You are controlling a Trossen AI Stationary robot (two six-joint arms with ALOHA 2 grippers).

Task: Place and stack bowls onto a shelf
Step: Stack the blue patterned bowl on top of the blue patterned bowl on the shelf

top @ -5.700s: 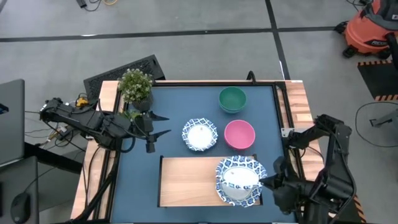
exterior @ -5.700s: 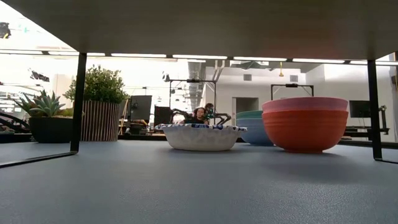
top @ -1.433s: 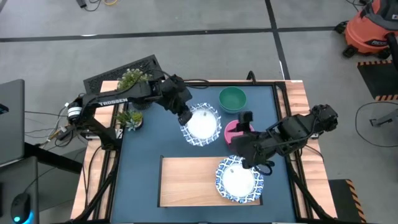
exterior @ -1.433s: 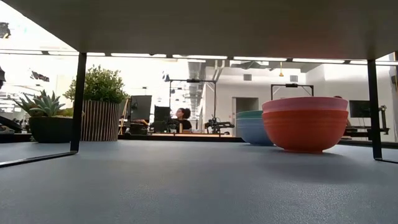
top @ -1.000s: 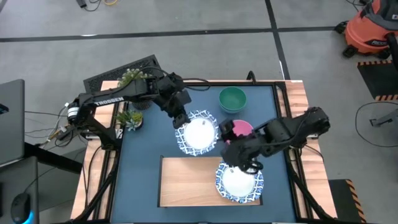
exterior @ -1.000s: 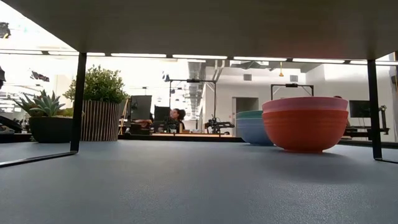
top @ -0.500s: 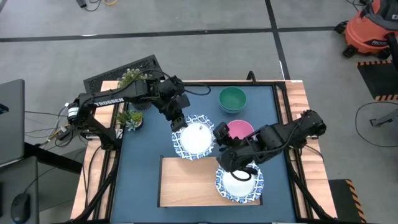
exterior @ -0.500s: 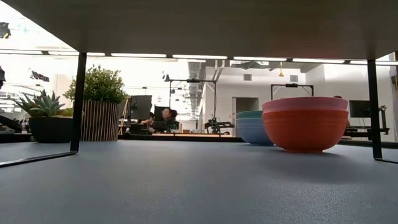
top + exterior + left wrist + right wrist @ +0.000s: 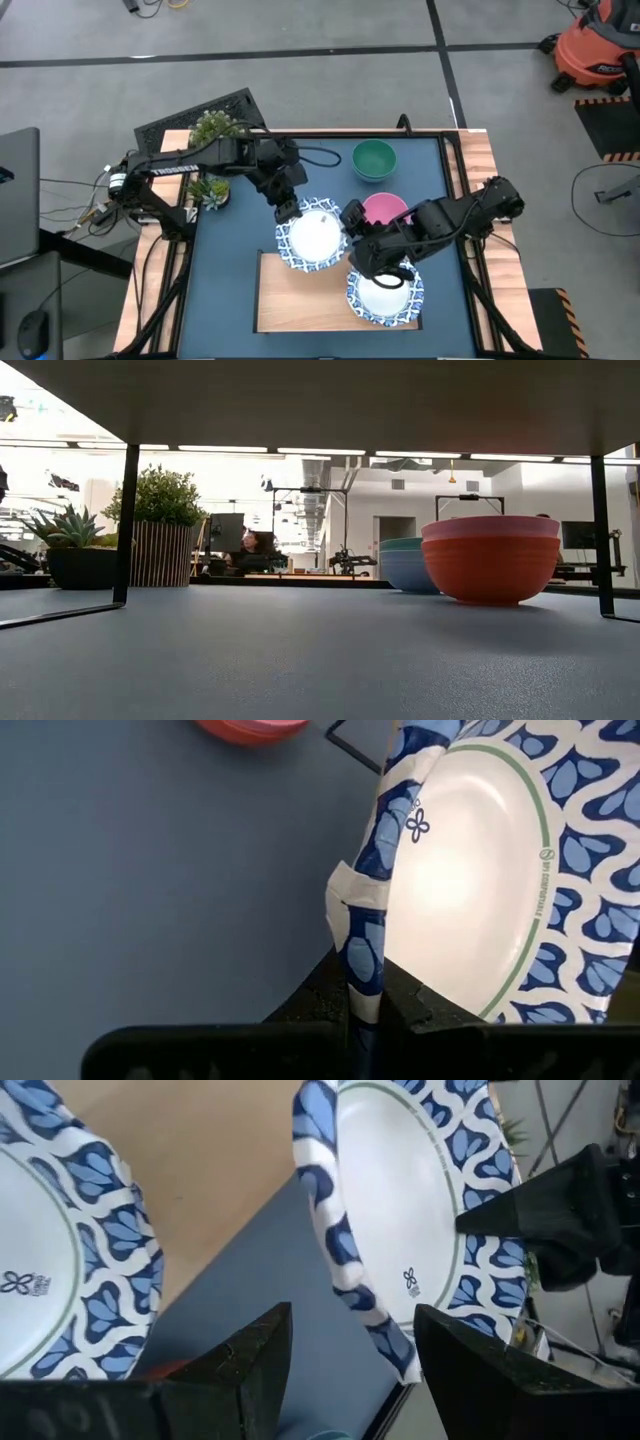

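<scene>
Blue-and-white patterned bowl (image 9: 311, 234) hangs in the left gripper (image 9: 286, 208), whose fingers are pressed together on the rim at the bowl's 10 o'clock; the left wrist view shows the rim (image 9: 364, 935) pinched and creased between them. The carried bowl overlaps the far edge of the light-wood shelf (image 9: 300, 292), which lies at 6 o'clock on the dark blue table (image 9: 225, 270). A small potted plant (image 9: 214, 130) stands at the table's 10 o'clock corner, well apart from the work.

Toward the right, the right gripper (image 9: 352, 230) holds nothing, its fingers (image 9: 230, 1360) spread wide, just beside the carried bowl's 3 o'clock rim. Below it, at the shelf's 3 o'clock end, rests the patterned bowl stack (image 9: 385, 290), partly covered by the right arm. The shelf's 9 o'clock half is bare wood.

Behind the right gripper, the pink-red bowl (image 9: 385, 209) sits at the table's centre right; the green bowl (image 9: 373, 159) stands at 12 o'clock from it, near the far table edge. In the low view both rest on the table, the pink-red one nearer.
</scene>
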